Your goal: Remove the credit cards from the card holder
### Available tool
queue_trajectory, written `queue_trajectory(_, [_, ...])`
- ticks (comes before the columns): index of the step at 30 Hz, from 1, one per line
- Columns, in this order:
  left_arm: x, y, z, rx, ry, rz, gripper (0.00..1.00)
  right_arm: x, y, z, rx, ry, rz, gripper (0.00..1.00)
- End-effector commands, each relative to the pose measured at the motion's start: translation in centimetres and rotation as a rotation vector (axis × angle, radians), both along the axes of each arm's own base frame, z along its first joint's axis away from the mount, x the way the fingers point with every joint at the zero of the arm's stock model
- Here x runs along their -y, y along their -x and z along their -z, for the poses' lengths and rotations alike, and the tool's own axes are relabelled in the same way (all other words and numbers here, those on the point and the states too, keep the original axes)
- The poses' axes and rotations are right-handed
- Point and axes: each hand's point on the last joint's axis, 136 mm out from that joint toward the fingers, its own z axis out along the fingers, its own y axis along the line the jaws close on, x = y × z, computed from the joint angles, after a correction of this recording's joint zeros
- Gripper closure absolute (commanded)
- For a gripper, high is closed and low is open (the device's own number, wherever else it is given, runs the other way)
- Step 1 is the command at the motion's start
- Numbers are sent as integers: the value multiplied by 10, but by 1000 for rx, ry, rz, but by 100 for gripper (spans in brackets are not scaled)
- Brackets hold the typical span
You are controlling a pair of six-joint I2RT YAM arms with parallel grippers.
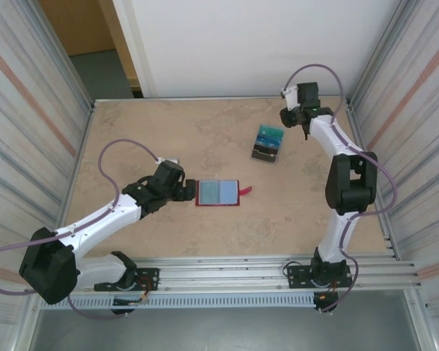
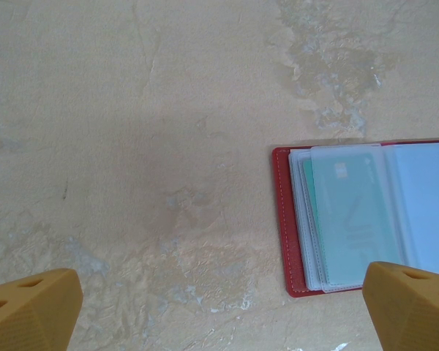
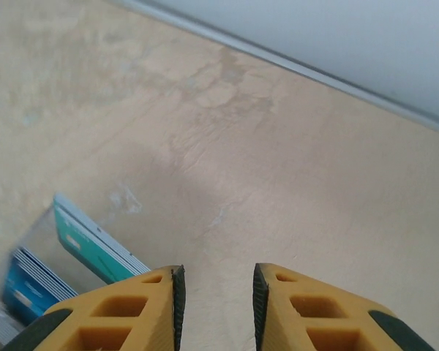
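Open and flat on the bench [image 1: 154, 131], between its middle and its near edge: the red card holder [image 1: 218, 192], pale blue-grey pockets [image 2: 424, 205] facing up, small red snap tab [image 1: 246, 191] sticking out on the side toward the right edge; inside the clear sleeves, seen from the left wrist, one teal card [image 2: 347, 219] tucked in, with the edges of more sleeves layered beside it toward the red border; well apart from the holder, toward the far right corner, the credit cards [image 1: 267, 142] standing in tiered rows in a clear plastic box, teal at the far end, blue next, dark at the near end; at the holder's left edge, low over the bench, the left tool [image 1: 191, 191], fingers spread wide apart and gripping nothing, one orange fingertip [image 2: 410, 307] at the holder's corner and the other out over bare bench; near the far right corner, just beyond the box, the right tool [image 3: 216, 292], fingers close together with a narrow gap, nothing between them, only bare bench underneath; at the lower left of the right wrist view, the teal and blue cards standing beside that tool, not touching it.
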Motion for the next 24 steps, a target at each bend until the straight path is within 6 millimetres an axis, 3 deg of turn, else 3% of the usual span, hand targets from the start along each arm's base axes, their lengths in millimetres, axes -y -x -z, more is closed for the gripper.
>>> queue_trajectory(1, [1, -6, -11, 31, 36, -16, 1, 11, 19, -7, -81, -331, 197, 71])
queue_trajectory(5, [1, -6, -9, 28, 36, -16, 1, 13, 36, 21, -201, -570, 290, 75])
queue_trajectory(8, [0, -6, -7, 23, 36, -17, 1, 6, 51, 40, -256, -645, 318, 75])
queue_trajectory(17, [0, -8, -5, 18, 53, -21, 1, -10, 89, 81, -338, -624, 419, 68])
queue_trajectory(24, [0, -8, -4, 15, 53, -19, 1, -14, 88, 94, -351, -600, 440, 67])
